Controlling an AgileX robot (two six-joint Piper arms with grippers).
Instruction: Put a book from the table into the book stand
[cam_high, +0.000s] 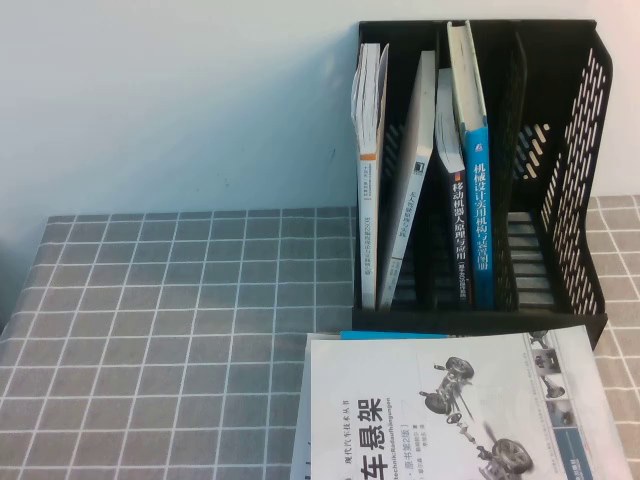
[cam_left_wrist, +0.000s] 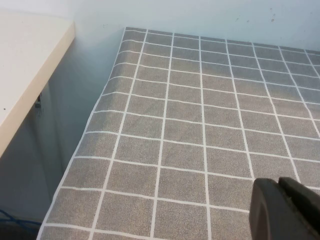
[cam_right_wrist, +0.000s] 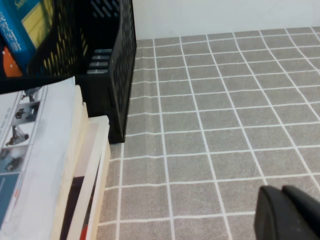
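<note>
Hovering above bare checked cloth, the left gripper (cam_left_wrist: 286, 210) has its fingers pressed together, holding nothing. The right gripper (cam_right_wrist: 289, 214), likewise empty and closed (only dark fingertips show), hangs over the table (cam_high: 150, 330) beside the book stand (cam_high: 575, 170). The book (cam_high: 460, 410) lies flat atop a stack, just before the stand's front lip.

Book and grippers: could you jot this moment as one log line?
book: flat on table before stand | left gripper: shut, over bare cloth | right gripper: shut, beside stand | nothing held
</note>
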